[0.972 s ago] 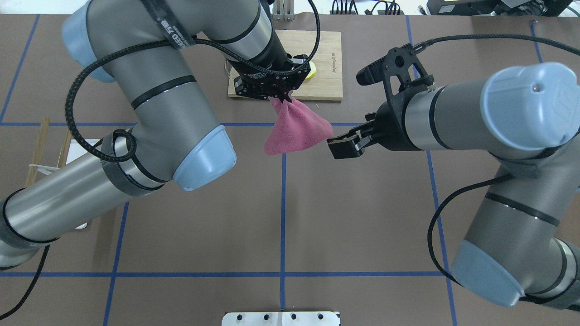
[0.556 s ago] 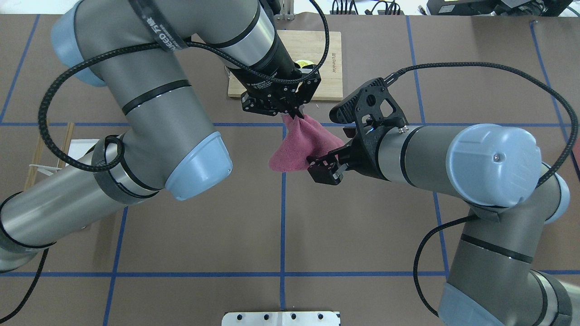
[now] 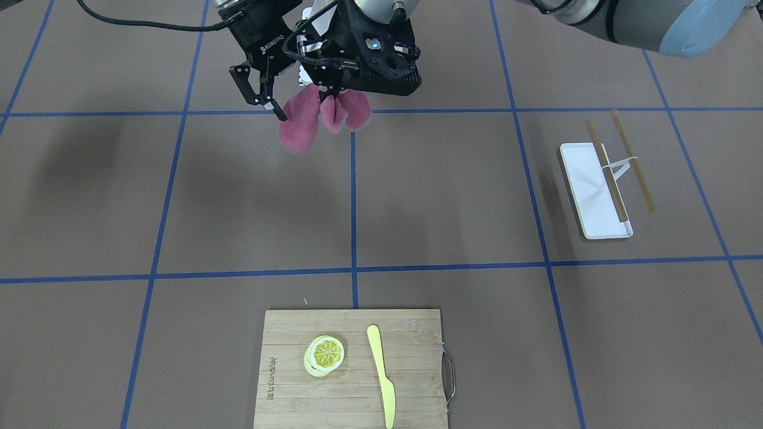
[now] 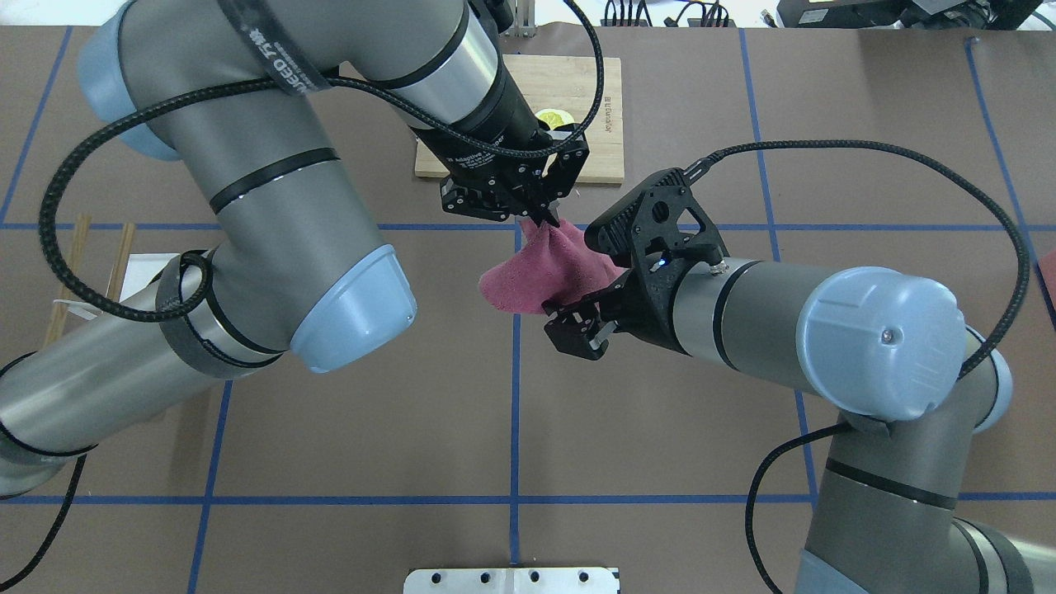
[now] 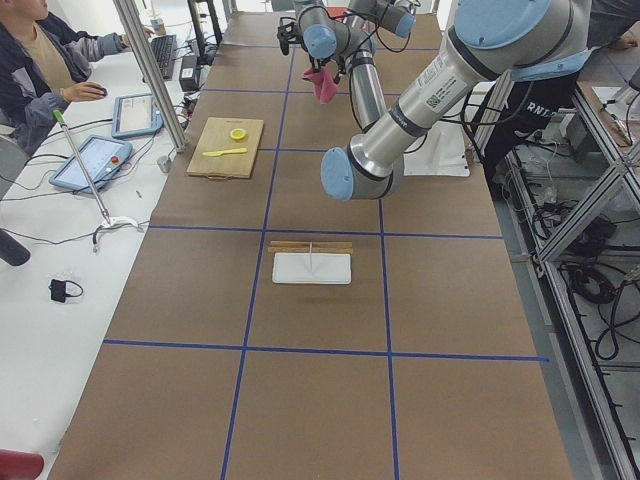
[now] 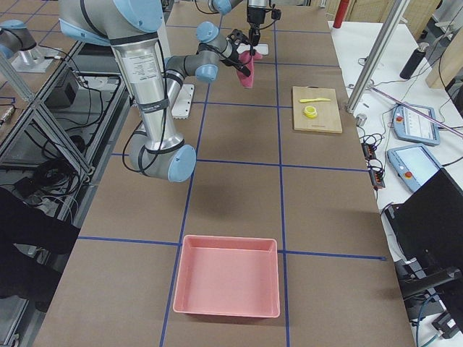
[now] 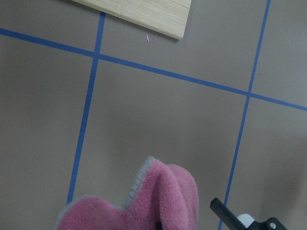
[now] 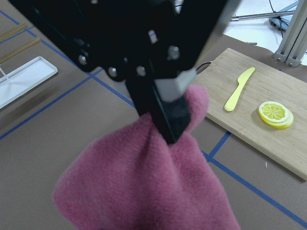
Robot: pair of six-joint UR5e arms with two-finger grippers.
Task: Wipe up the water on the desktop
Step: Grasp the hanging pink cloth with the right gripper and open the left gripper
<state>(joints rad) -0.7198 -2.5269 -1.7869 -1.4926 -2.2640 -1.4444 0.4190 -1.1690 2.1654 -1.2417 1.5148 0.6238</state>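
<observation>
My left gripper point(image 4: 540, 219) is shut on the bunched top of a pink fleece cloth point(image 4: 524, 285) and holds it hanging above the brown desktop point(image 4: 660, 412) near the crossing of the blue tape lines. My right gripper point(image 4: 575, 328) is open, low beside the cloth's hanging part, one finger against its edge. In the front-facing view the left gripper point(image 3: 329, 95) pinches the cloth point(image 3: 304, 128) and the right gripper point(image 3: 264, 102) stands to its left. The right wrist view shows the cloth point(image 8: 144, 177) close up under the left gripper point(image 8: 168, 129). I see no water on the desktop.
A bamboo cutting board point(image 3: 417, 369) with lemon slices point(image 3: 325, 353) and a yellow knife point(image 3: 381, 375) lies at the far side. A white tray point(image 3: 587, 173) with chopsticks point(image 3: 633, 161) is on my left. A pink bin point(image 6: 228, 285) stands far to my right.
My right gripper has swung in from the right to the cloth's lower edge. My left gripper has carried the cloth off the board's edge, toward me and slightly right.
</observation>
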